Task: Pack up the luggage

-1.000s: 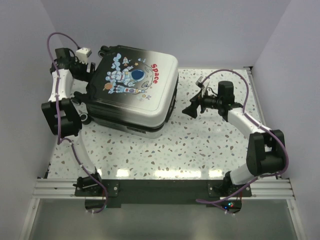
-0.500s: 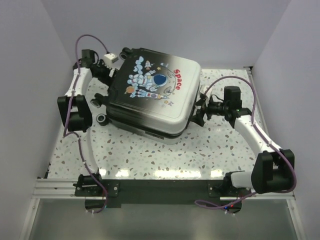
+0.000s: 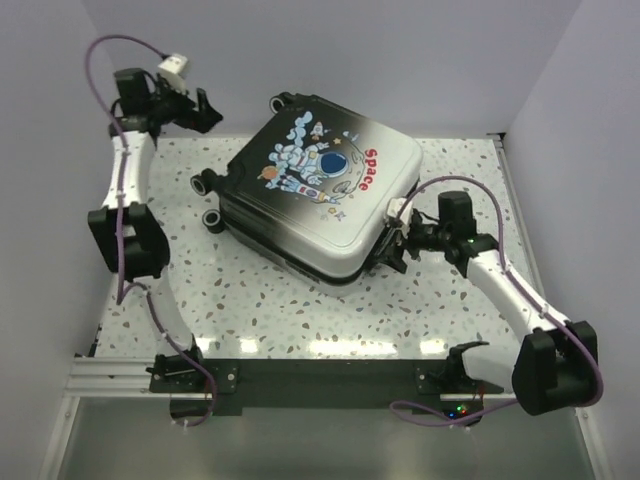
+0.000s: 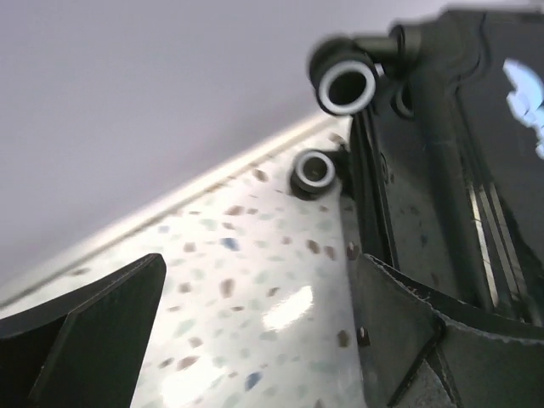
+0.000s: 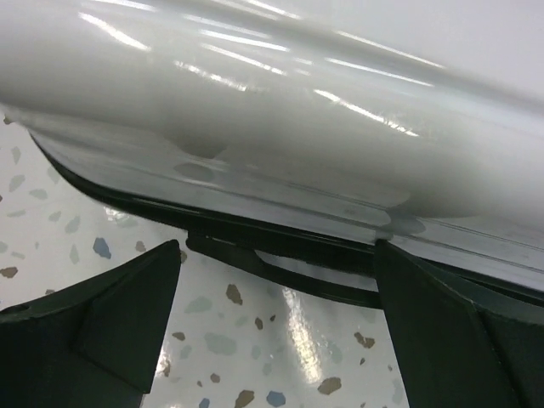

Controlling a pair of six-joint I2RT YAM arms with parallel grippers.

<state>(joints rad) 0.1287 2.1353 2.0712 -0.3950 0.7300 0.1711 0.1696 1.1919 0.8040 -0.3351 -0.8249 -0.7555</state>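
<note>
The luggage [image 3: 320, 195] lies flat and closed on the speckled table [image 3: 280, 310], astronaut print up, turned at an angle with its black wheels [image 3: 203, 184] to the left. My left gripper [image 3: 205, 110] hangs open at the far left, apart from the case. In the left wrist view nothing sits in the left gripper [image 4: 255, 272]; the luggage [image 4: 476, 170] and two wheels [image 4: 346, 81] show beyond. My right gripper [image 3: 392, 240] stands open at the case's near right edge. Its wrist view shows the white shell [image 5: 280, 110] and a black handle strip [image 5: 323, 280] close ahead of the right gripper [image 5: 276, 255].
White walls close the table on the left, back [image 3: 400, 60] and right. A metal rail [image 3: 320, 375] with both arm bases runs along the near edge. Purple cables loop off both arms.
The luggage has slid right and turned. My left gripper has let go of its left side, opened wider and pulled back to the far left. My right gripper has closed in on its right edge.
</note>
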